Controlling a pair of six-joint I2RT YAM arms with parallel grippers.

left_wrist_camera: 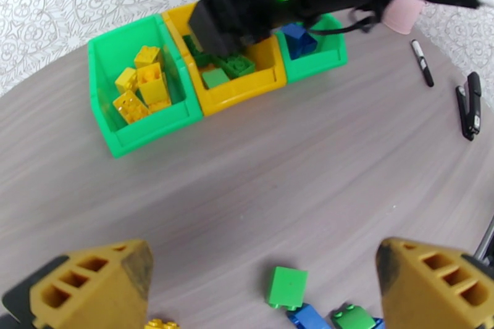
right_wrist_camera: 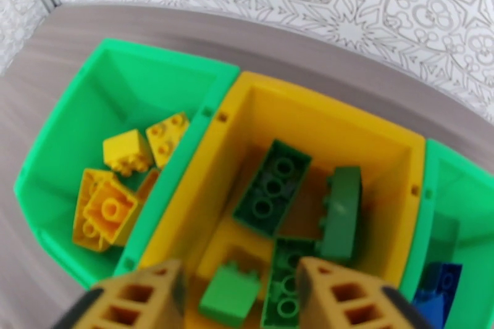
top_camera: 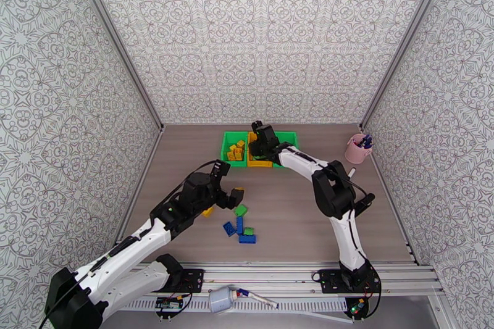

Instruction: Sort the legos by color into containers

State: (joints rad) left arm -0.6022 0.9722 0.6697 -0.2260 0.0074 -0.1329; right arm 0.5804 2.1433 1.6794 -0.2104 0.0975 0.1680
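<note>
where patterned walls (top_camera: 259, 34) enclose it, grey wood-grain table (top_camera: 296, 213), bins (top_camera: 233, 133) far back

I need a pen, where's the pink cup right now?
In the top view, the pink cup stands at the far right of the table, to the right of the bins.

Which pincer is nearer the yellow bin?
Right. The right pincer hangs directly above the yellow bin; the left pincer hovers over the loose legos, well short of it.
</note>
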